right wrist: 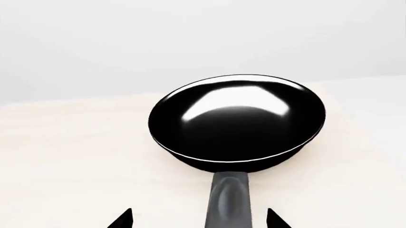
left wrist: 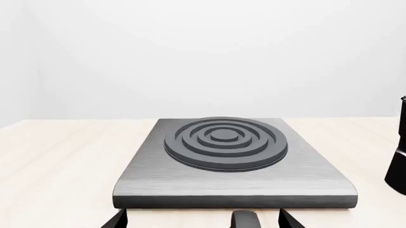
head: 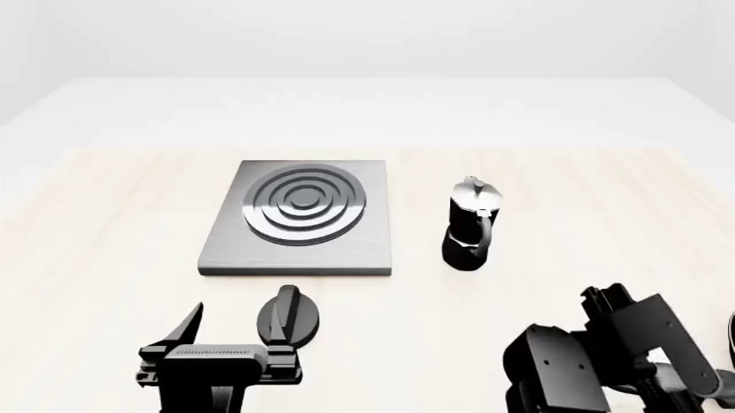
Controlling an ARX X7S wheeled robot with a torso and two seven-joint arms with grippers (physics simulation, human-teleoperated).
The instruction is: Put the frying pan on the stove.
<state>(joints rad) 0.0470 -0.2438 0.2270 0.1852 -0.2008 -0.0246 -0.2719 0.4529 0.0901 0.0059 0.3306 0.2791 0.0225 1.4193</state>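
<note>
The frying pan (right wrist: pixel 238 118), round and glossy black, lies on the pale wooden table in the right wrist view. Its long handle (right wrist: pixel 229 199) runs back between the two fingertips of my right gripper (right wrist: pixel 198 219). The jaws stand wide apart and do not touch the handle. In the head view the pan is out of sight, apart from perhaps a dark sliver at the right edge. The stove (head: pixel 301 219), a grey slab with a dark ring burner, lies left of centre with nothing on it. It also shows in the left wrist view (left wrist: pixel 222 156), just ahead of my open, empty left gripper (left wrist: pixel 203 221).
A black-and-silver moka pot (head: pixel 471 225) stands just right of the stove, also at the edge of the left wrist view (left wrist: pixel 398 166). A small black round knob (head: pixel 289 317) lies in front of the stove, between my left gripper's fingers (left wrist: pixel 245 219). My right arm (head: pixel 597 357) is at the front right.
</note>
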